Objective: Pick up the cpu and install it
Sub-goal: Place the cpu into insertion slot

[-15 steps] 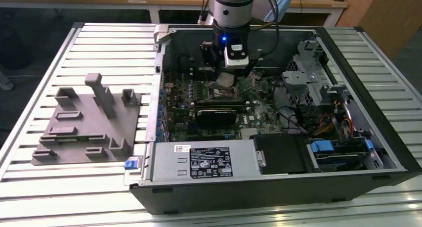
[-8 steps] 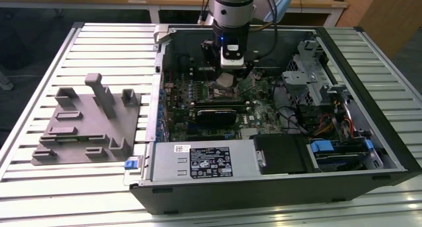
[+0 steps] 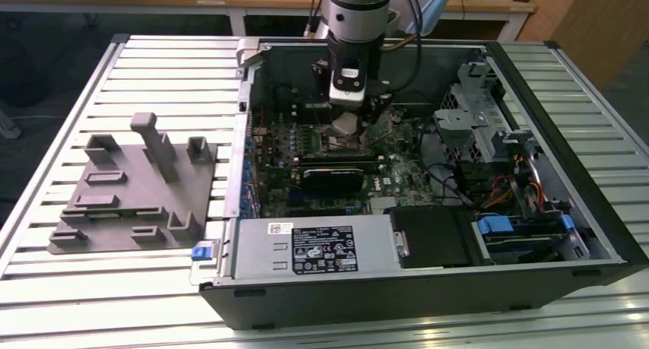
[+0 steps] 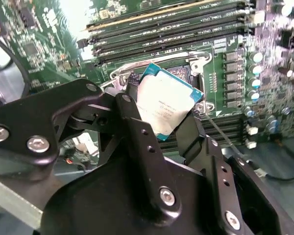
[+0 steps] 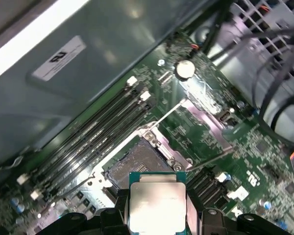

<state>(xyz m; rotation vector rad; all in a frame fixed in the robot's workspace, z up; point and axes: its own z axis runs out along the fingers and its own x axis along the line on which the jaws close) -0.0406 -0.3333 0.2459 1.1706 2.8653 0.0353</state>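
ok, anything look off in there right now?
One thing: the cpu, clamped in the gripper above the open socket, sits rotated against the socket's frame in the first wrist view, so their edges don't line up. It isn't seated. No damage or loose parts stand out otherwise.

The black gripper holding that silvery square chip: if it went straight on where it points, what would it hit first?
Probably the open metal-framed socket on the green motherboard. The black gripper holds the silvery square cpu just short of it, so the chip would touch first; the gap is unclear.
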